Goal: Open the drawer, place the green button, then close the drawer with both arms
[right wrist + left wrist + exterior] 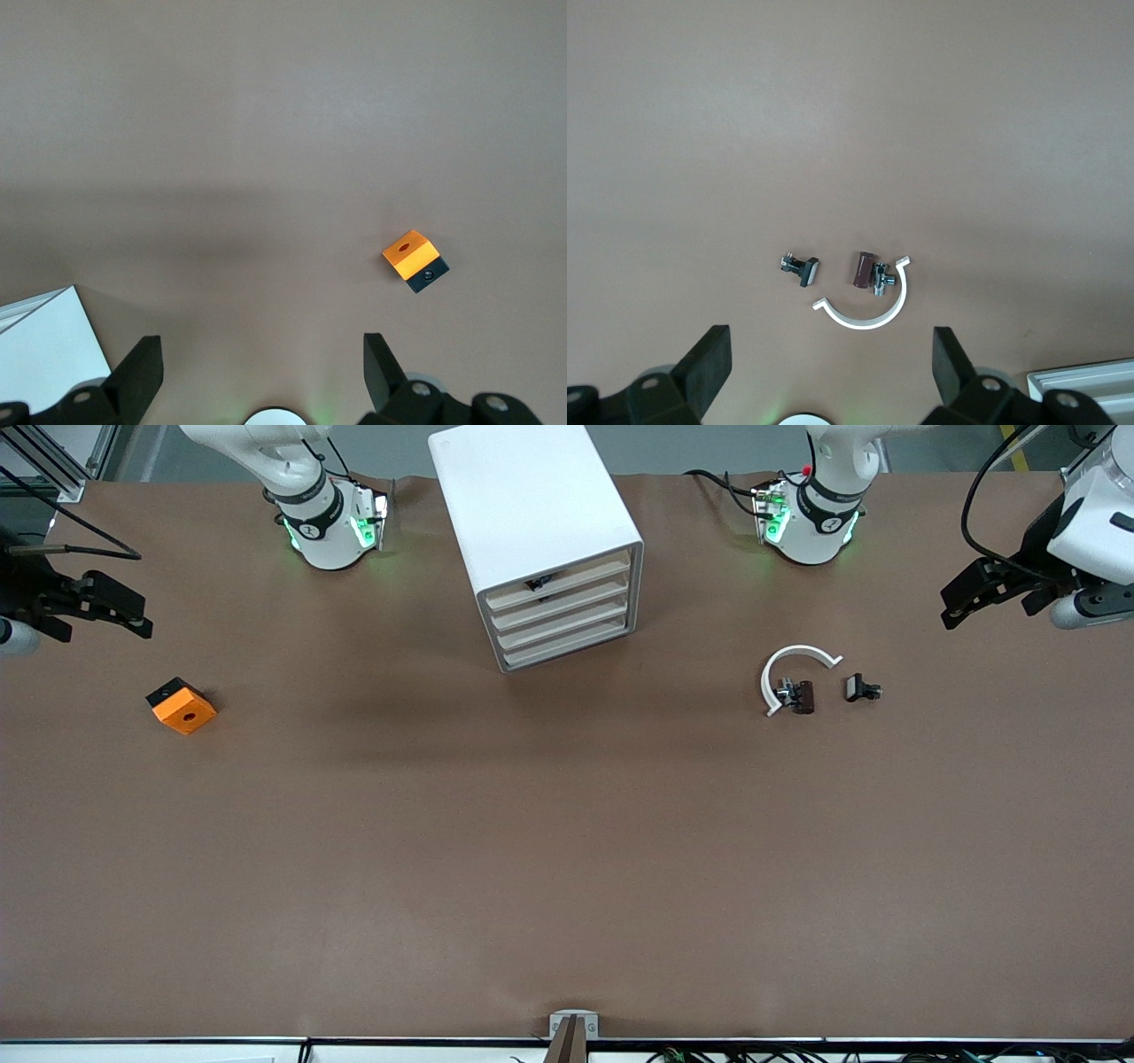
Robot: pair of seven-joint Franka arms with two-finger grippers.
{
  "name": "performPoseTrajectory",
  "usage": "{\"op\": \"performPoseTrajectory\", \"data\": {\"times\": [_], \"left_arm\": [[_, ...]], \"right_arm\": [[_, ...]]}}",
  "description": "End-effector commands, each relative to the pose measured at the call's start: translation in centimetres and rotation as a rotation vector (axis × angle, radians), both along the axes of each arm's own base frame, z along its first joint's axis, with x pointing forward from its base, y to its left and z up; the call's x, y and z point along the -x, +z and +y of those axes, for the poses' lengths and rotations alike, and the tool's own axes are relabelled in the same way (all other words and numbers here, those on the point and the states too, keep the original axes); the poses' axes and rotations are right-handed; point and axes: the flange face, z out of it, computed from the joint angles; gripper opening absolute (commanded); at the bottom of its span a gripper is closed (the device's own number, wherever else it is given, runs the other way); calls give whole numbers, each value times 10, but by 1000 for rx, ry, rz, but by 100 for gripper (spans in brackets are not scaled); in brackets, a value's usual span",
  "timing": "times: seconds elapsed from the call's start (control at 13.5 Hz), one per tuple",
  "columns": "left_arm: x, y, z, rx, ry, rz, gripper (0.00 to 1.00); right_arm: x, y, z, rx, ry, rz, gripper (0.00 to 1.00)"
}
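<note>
The white cabinet (540, 505) stands between the arm bases, and all four cream-fronted drawers (560, 615) are shut. A small dark thing (538, 583) shows at the top drawer's front; I cannot tell what it is. No green-capped button shows in any view. My left gripper (961, 602) hangs open and empty over the left arm's end of the table; it also shows in the left wrist view (833, 354). My right gripper (124, 613) hangs open and empty over the right arm's end; it also shows in the right wrist view (263, 359). The left arm moves slowly; the right arm waits.
A black clip with a white curved band (795, 691) (868, 292) lies toward the left arm's end, with a small black-and-grey piece (862, 688) (800, 267) beside it. An orange cube (182, 706) (414, 258) lies toward the right arm's end. Cabinet corners show in the wrist views (1090, 381) (40, 345).
</note>
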Motion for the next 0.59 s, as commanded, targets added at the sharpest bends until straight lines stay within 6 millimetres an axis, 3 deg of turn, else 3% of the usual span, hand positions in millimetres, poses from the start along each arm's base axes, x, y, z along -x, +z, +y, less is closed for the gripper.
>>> {"op": "performPoseTrajectory", "data": {"times": [0.0, 0.52], "left_arm": [[5, 3, 16, 18, -29, -21, 100], [0, 1, 17, 19, -81, -18, 100]], "right_arm": [[0, 4, 2, 12, 14, -6, 100], [-3, 9, 2, 16, 14, -43, 100]]}}
